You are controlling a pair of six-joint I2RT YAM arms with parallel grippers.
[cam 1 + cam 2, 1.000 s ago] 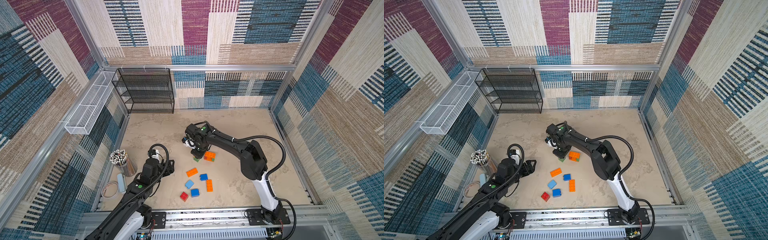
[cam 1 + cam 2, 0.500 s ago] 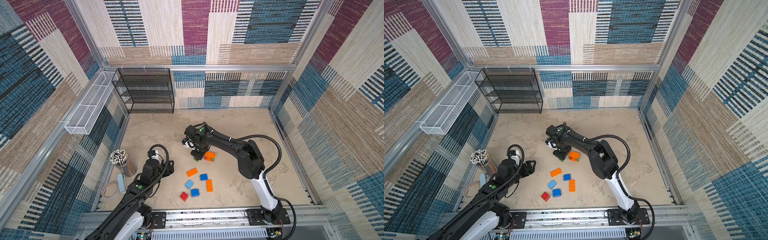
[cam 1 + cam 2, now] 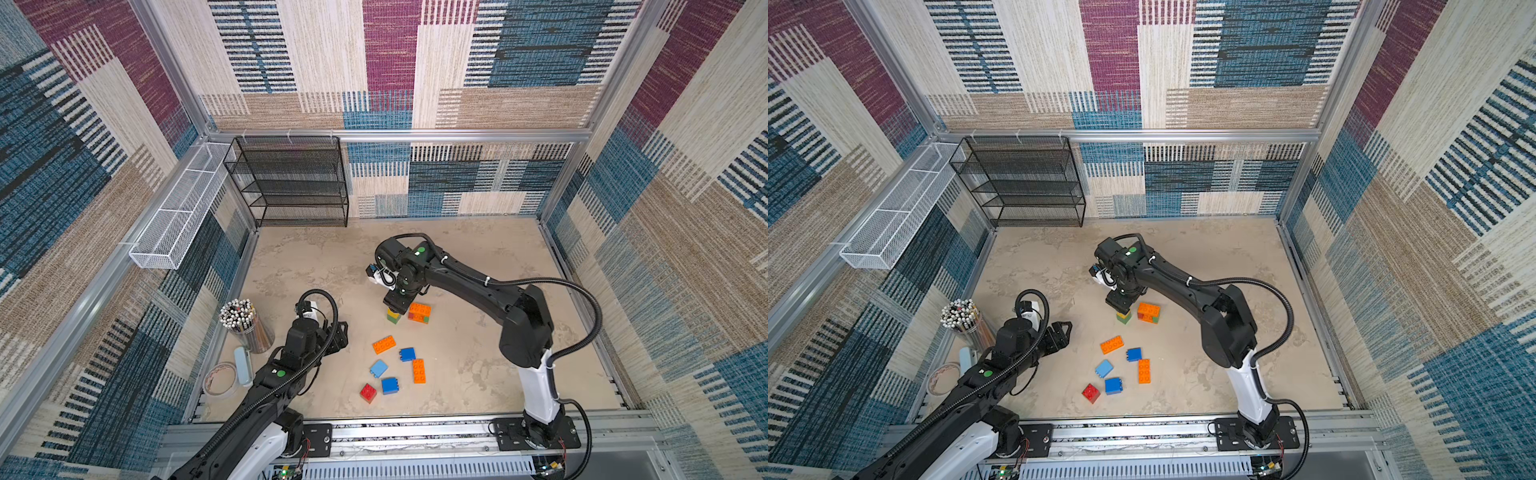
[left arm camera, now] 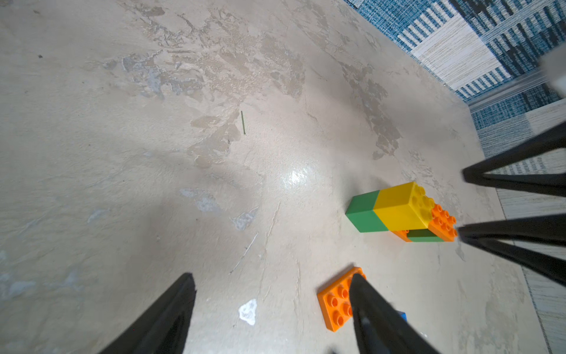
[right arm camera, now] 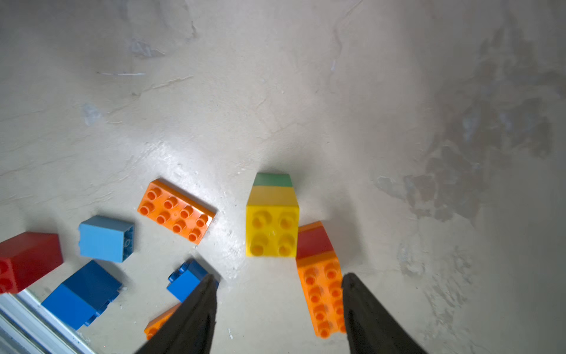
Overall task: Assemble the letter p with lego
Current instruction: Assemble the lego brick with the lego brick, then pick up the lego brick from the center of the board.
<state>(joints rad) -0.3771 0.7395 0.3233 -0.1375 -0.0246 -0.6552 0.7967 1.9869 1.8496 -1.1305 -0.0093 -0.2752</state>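
Yellow-on-green stack (image 3: 393, 316) stands upright mid-counter, studs up. Just right of it is the orange-topped stack (image 3: 419, 311), long axis roughly left–right. Nearer, a slanted orange brick (image 3: 383, 344) and a near–far orange brick (image 3: 419, 370) lie flat among blue and red squares. Right gripper (image 5: 278, 275) hangs over the yellow top, jaws spread, pinching nothing; left gripper (image 4: 272, 275) near-left, jaws likewise spread. Counter (image 3: 478, 374) mottled beige, walls patchwork weave, black mesh shelf (image 3: 291, 183) far left.

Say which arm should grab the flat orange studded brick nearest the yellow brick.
Left, likely: the open left gripper has the flat orange studded brick close by; the right gripper hangs over the yellow brick.
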